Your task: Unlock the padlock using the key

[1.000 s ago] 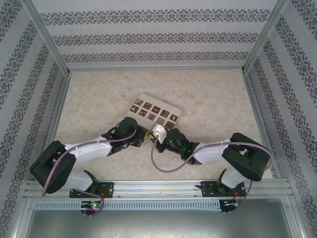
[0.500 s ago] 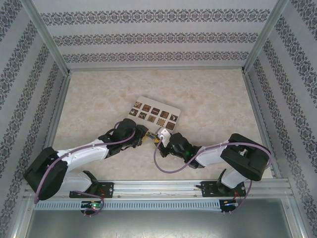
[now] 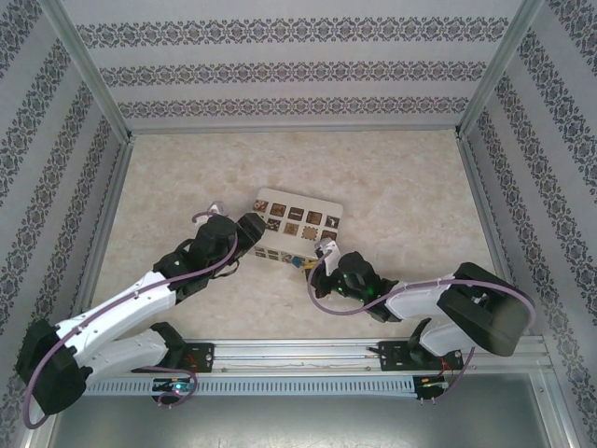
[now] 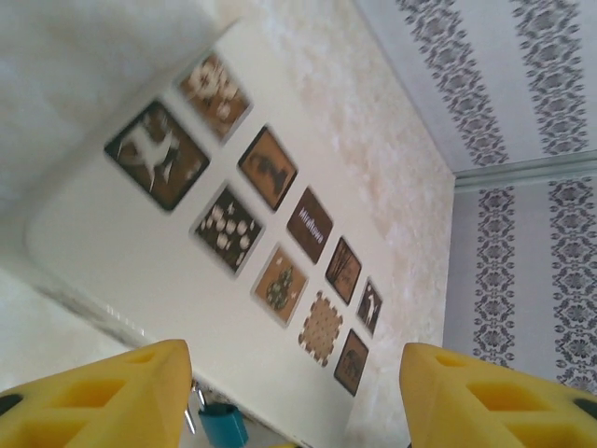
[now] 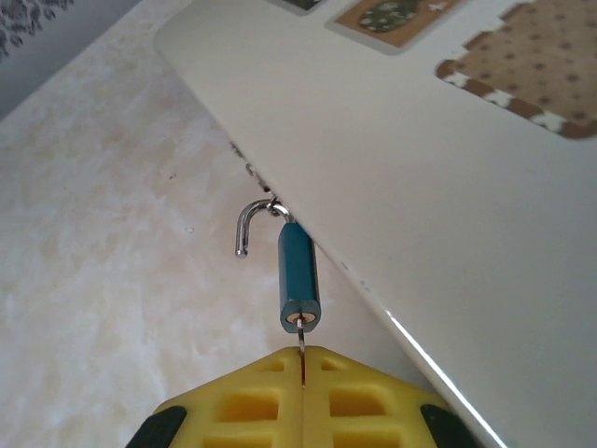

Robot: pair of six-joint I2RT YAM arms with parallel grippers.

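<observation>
1. The small blue padlock (image 5: 298,275) hangs at the near edge of a white box (image 5: 420,187) with brown picture tiles. The box lies on a pale marbled surface (image 5: 93,187), about midway between the two arms.
2. Done, as far as can be judged: the key (image 5: 300,341) sits in the bottom end of the padlock. The right fingers (image 5: 300,373) are pressed together on the key's thin metal head, just below the lock body.
3. Also seemingly done: the padlock's metal loop (image 5: 250,224) looks sprung open. One end curves out and hangs free beside the body, apart from it, so the lock appears unlocked.
4. The other end of the loop seems hooked at the box's edge. Whether it passes through a hasp there cannot be told.
5. The left fingers (image 3: 250,227) are spread wide and hold nothing. They hover over the left end of the box, apart from the padlock.
6. Left, at most: letting go of the key and drawing the arms away. Taking the padlock off the box is not something the task asks for.
</observation>
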